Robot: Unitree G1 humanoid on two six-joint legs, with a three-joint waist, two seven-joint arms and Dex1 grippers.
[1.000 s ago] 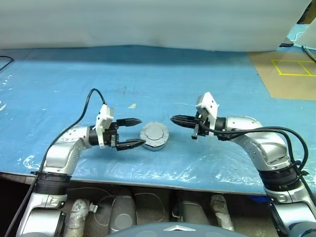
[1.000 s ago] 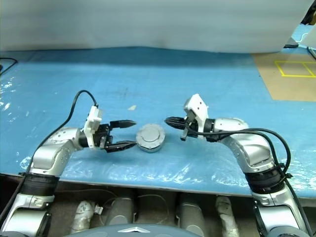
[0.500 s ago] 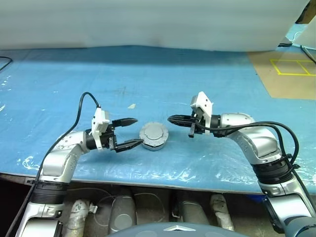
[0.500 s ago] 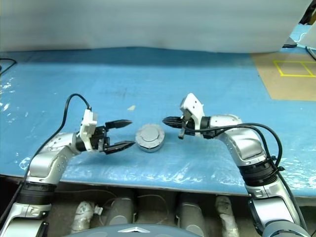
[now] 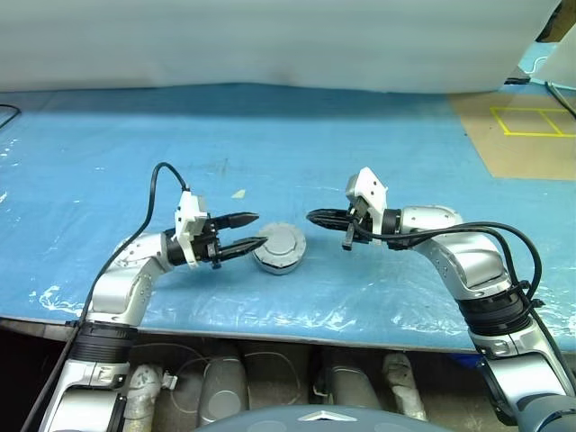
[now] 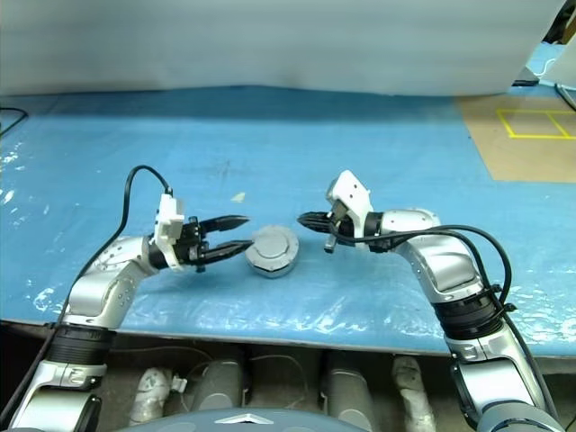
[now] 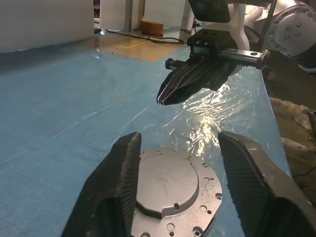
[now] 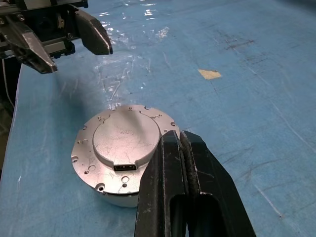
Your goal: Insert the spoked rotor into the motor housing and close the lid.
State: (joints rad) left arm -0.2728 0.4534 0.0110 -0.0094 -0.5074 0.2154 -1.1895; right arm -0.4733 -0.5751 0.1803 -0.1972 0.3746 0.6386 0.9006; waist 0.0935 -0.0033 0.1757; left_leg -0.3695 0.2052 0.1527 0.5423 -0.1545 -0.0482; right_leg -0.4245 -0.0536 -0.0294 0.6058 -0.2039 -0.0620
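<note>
Silver metal, the housing sits on the blue worktop between my two arms, its lid already on top, so no windings or rotor can be seen. It is a short round cylinder with its axis upright, so it offers no long side; any grasp has to come across its width.

My left jaws point level toward it from my left, and their tips are just beside its rim, perhaps touching; I cannot tell which. They stand partly open, one finger on each side of the housing's near edge in the left wrist view, holding nothing yet. This arm is the nearer one.

My right jaws are closed tight with nothing between them, tips aimed at the housing from my right and hanging a little apart from it, beside its right-hand rim.

I judge the lid looks seated, and the next move turns on my right jaws opening, then squeezing the housing's sides.
</note>
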